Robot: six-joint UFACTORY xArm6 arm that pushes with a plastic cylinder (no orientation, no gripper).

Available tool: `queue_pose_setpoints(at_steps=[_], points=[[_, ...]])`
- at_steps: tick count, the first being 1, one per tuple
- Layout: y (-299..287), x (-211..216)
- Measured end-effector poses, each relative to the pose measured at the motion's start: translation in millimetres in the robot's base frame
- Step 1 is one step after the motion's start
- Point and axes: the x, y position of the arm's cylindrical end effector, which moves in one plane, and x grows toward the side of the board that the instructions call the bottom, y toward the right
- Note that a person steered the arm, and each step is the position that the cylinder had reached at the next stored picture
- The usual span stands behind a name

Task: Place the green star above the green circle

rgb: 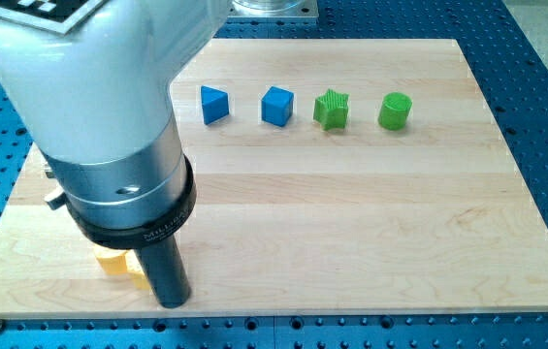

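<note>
The arm ends in a plain dark rod with no jaws, so it neither opens nor closes and holds nothing. My tip (173,302) rests on the wooden board (351,223) near the view's bottom-left edge. A yellow block (118,264) lies just beside the rod on the view's left, largely hidden behind the arm's housing; its shape cannot be made out, and whether the rod touches it cannot be told.

The green star (332,110) sits in the upper part of the board, well apart from my tip, up and toward the view's right. The green circle (395,111) stands just to the view's right of the star, with a gap of bare wood between them. Both lie at about the same height in the view, side by side.

Two blue blocks complete the row on the view's left of the star: a blue cube (276,106) nearest the star, and a second blue block (213,104) of angular form farther left, close to the arm's white housing (80,78). All four blocks in the row stand separate, none touching another.
</note>
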Motion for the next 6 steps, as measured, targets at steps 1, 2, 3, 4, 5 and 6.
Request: queue_pose_setpoints(at_steps=[1,2,3,4,5,6], points=[[2.4,-4.4],[10.0,-33.7],[48.0,-60.0],[76.0,-99.9],[92.1,-142.1],[116.1,-207.8]])
